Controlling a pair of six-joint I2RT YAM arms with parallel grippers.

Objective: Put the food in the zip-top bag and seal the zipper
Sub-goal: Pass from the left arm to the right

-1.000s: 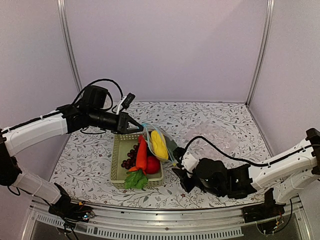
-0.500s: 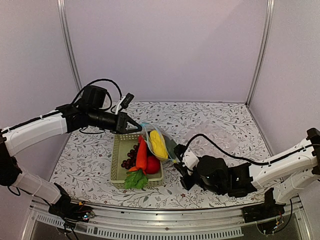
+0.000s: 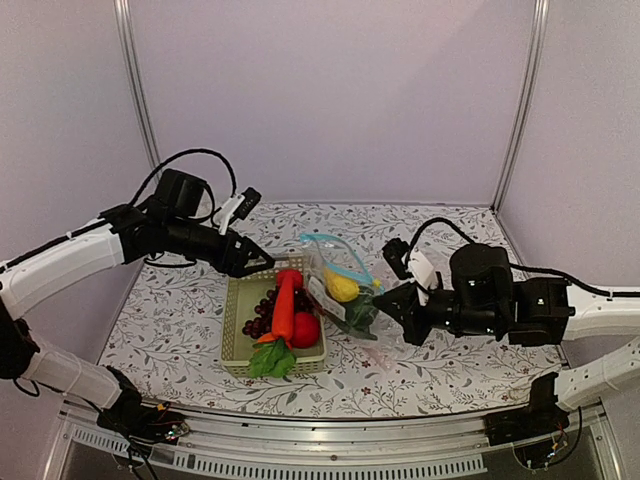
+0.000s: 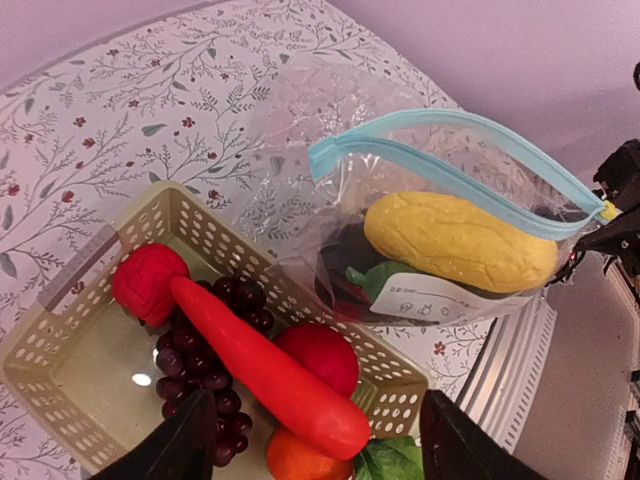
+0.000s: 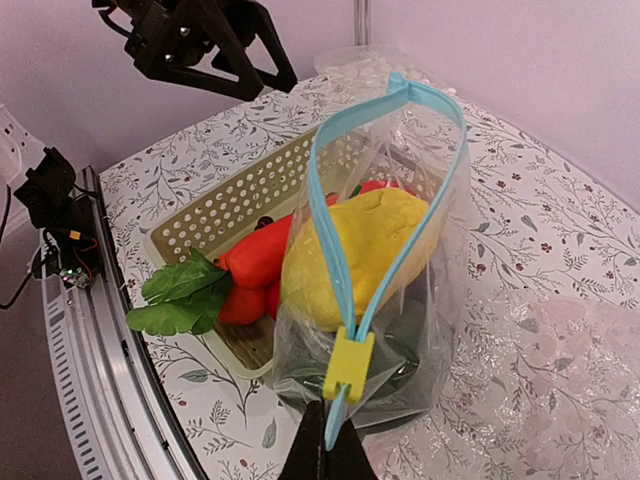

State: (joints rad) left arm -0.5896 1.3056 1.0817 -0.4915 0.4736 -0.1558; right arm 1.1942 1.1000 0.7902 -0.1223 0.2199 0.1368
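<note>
The clear zip-top bag (image 3: 335, 268) hangs just right of the basket, mouth open, with a yellow corn cob (image 5: 350, 250) and dark green food (image 4: 375, 280) inside. My right gripper (image 5: 326, 450) is shut on the end of the light-blue zipper (image 5: 330, 190), just below its yellow slider (image 5: 348, 365). Apart from the bag, my left gripper (image 3: 255, 262) is open over the basket's far left corner. A red carrot (image 4: 260, 365), grapes (image 4: 195, 365), red fruit (image 4: 320, 355) and an orange (image 4: 295, 462) lie in the basket.
The pale green mesh basket (image 3: 235, 305) sits left of centre on the floral tablecloth. A clear bubbly plastic sheet (image 3: 430, 262) lies behind the right arm. The metal table rail (image 5: 100, 360) runs along the near edge.
My left gripper has let go of the bag's mouth, opened and drawn back left. My right gripper has lifted and carried the bag rightwards, off the basket's edge.
</note>
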